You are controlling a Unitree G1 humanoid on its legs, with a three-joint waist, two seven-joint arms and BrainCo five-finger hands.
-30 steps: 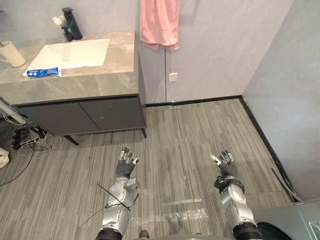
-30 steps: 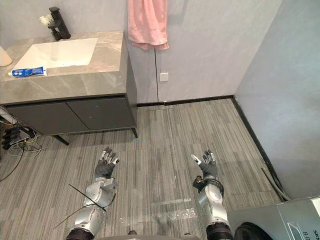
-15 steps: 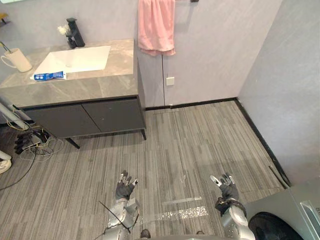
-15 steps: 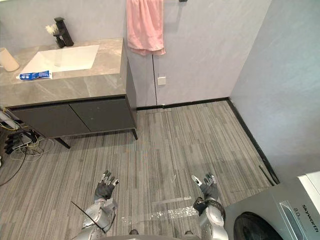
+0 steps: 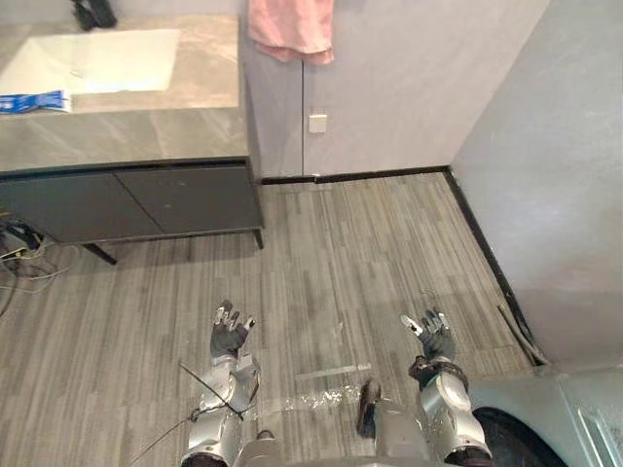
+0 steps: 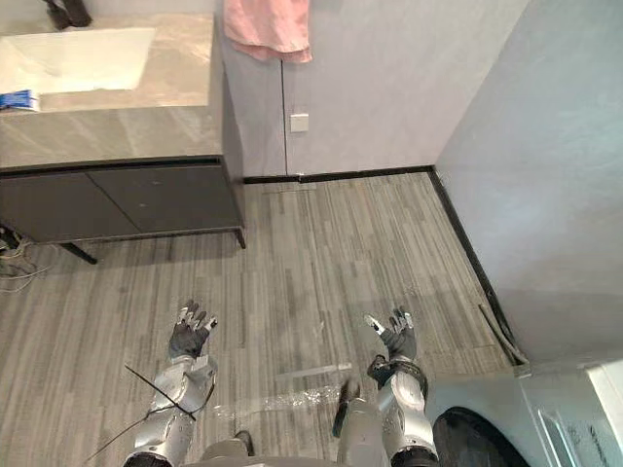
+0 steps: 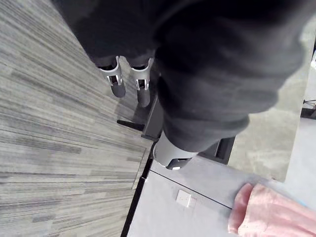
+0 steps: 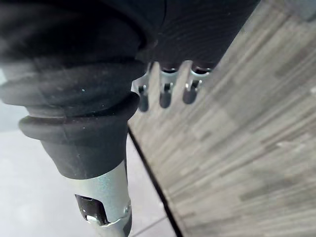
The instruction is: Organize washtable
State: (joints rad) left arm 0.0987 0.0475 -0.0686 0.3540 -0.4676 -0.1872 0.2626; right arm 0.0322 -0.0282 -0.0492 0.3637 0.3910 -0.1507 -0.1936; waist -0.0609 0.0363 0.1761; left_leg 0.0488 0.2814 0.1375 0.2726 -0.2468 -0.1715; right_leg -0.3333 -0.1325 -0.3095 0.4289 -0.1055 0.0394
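My head camera has swung: the counter (image 5: pixel 146 122) has slid toward my view's upper left, and the toothpaste tube (image 5: pixel 29 100) on it now sits at the frame's edge.

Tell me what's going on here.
Nothing is being handled yet. The robot stands on the striped floor, apart from the washtable. Its left hand and right hand are both open and empty above the floor. A blue-and-white tube lies on the washtable beside the basin. A pink towel hangs on the wall.
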